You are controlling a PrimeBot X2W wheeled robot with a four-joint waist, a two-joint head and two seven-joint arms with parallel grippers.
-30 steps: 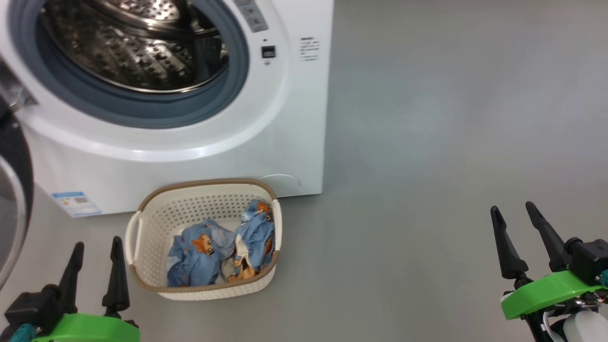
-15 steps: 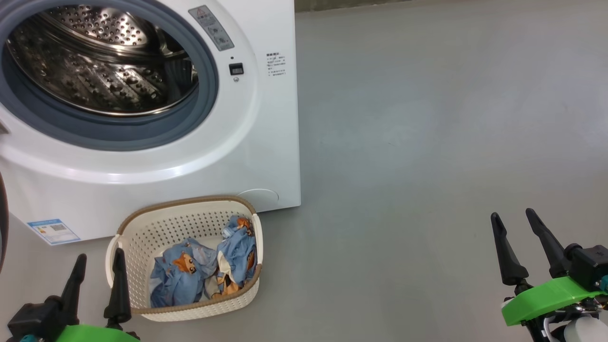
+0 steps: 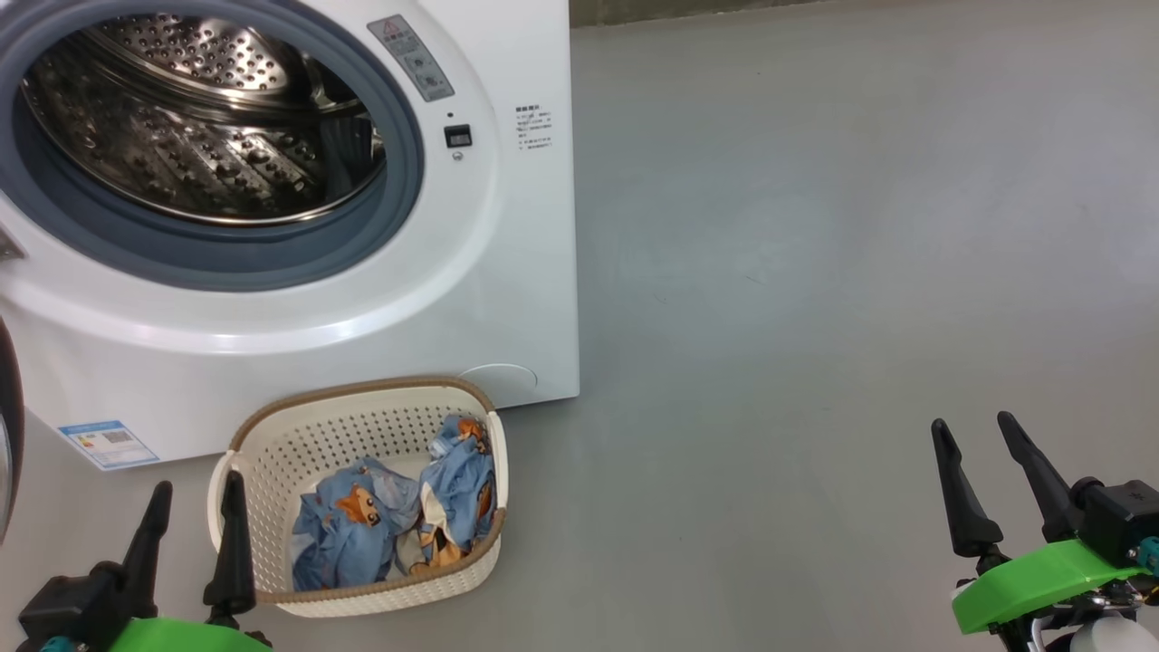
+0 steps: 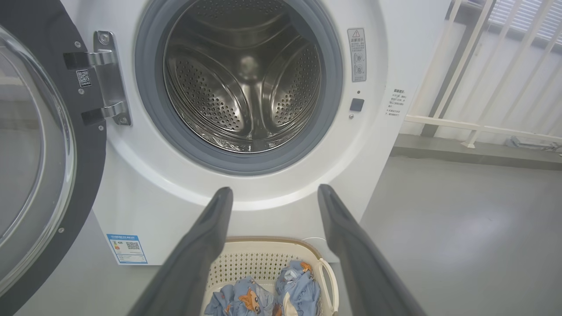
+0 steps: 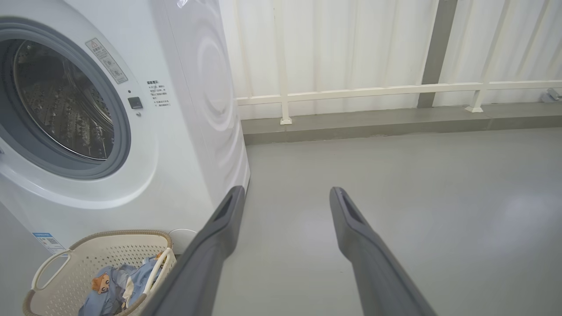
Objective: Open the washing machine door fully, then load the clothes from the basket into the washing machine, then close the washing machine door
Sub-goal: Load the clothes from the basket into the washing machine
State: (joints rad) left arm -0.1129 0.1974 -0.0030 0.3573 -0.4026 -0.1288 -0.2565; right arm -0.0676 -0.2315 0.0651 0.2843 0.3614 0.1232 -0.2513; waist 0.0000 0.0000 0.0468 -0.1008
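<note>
Blue cartoon-print clothes (image 3: pixel 389 530) lie bundled in the cream perforated plastic basket (image 3: pixel 362 398), just beside the white front-loading washing machine (image 3: pixel 507 272). Our left gripper (image 3: pixel 199 481) and right gripper (image 3: pixel 971 420) both stand wide and empty. We judge a low reach could snag the basket's rim. The round black glass door (image 4: pixel 39 145) hangs open, crowding the left; bare grey floor (image 3: pixel 815 272) opens right.

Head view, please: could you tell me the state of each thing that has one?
washing machine door: swung open.
washing machine: drum exposed, empty.
basket: upright on floor, loaded.
clothes: crumpled inside the basket.
left pincer: open, empty.
right pincer: open, empty.
</note>
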